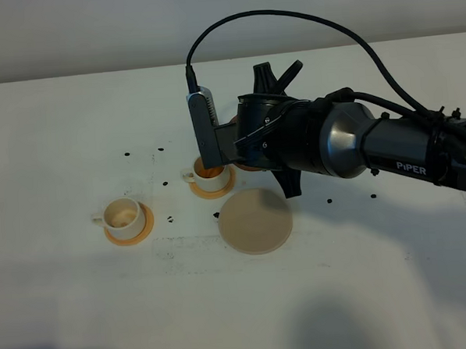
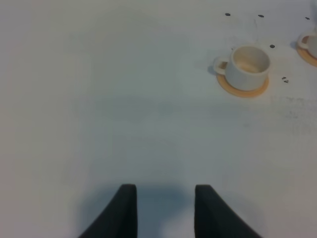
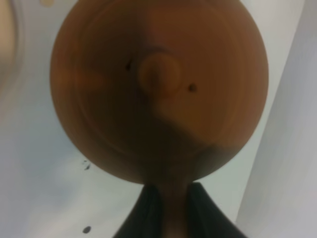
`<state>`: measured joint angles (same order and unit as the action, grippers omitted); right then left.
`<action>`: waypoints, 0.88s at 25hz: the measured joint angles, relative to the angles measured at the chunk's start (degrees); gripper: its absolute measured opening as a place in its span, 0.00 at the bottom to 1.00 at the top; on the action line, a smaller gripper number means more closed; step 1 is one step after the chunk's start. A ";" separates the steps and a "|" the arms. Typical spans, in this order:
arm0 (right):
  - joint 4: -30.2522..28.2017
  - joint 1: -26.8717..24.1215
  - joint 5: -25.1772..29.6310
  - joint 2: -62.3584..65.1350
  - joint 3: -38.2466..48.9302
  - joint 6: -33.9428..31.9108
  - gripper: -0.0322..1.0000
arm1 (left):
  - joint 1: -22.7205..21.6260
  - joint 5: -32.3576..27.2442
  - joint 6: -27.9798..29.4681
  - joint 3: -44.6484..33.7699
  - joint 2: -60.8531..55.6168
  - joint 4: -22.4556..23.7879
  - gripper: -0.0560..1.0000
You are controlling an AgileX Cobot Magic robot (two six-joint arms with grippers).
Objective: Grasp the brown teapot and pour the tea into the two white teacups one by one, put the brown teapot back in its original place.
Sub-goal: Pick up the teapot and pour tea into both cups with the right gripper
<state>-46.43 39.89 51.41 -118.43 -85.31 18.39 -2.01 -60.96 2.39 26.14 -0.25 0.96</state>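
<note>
White worktop (image 1: 50,121), dotted with a few dark specks, fills every view. Near its middle the right jaws are pressed onto the loop handle of the brown teapot (image 3: 158,99), which is held up off the surface with its knobbed lid facing the wrist camera. From the high camera the pot is almost wholly hidden behind the right arm (image 1: 348,141), which reaches across toward the left. Right beside that wrist stands a white teacup (image 1: 209,173) on its orange coaster (image 1: 214,193), and its inside shows an orange-brown tint — tea seems to be in it. I judge this pour to be under way or just done, though no stream can be made out. Farther left the other teacup (image 1: 124,214) sits on a coaster of its own, pale inside and apparently not yet filled. Near the first cup the beige disc (image 1: 255,220) lies bare, ready for the pot. Well apart from all this, the left jaws stand spread over bare worktop, pinching nothing. Left to do, by my reckoning: the second cup, then the pot's return to the disc.
</note>
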 joint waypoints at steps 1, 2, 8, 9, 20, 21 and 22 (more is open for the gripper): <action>-0.20 0.00 0.00 0.00 0.00 0.11 0.12 | 0.00 0.00 0.00 0.00 0.00 0.00 0.34; -0.22 0.00 0.00 0.00 0.00 0.11 0.12 | 0.00 0.00 0.00 0.00 0.00 0.00 0.34; -0.75 0.00 0.07 0.00 -0.43 0.11 0.12 | 0.00 0.00 0.00 0.00 0.00 0.00 0.34; -1.03 0.00 0.07 0.00 -0.43 0.17 0.12 | 0.00 0.00 0.00 0.00 0.00 0.00 0.34; -3.01 0.00 0.07 0.00 -0.43 0.17 0.12 | 0.00 0.00 0.00 0.00 0.00 0.00 0.34; -3.25 0.00 0.07 0.00 -0.43 0.17 0.12 | 0.00 0.00 0.00 0.00 0.00 0.00 0.34; -3.48 0.00 0.07 0.00 -0.43 0.17 0.12 | 0.00 0.00 0.00 0.00 0.00 0.00 0.34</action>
<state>-49.91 39.89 51.48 -118.43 -85.74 18.56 -2.01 -60.96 2.39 26.14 -0.25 0.96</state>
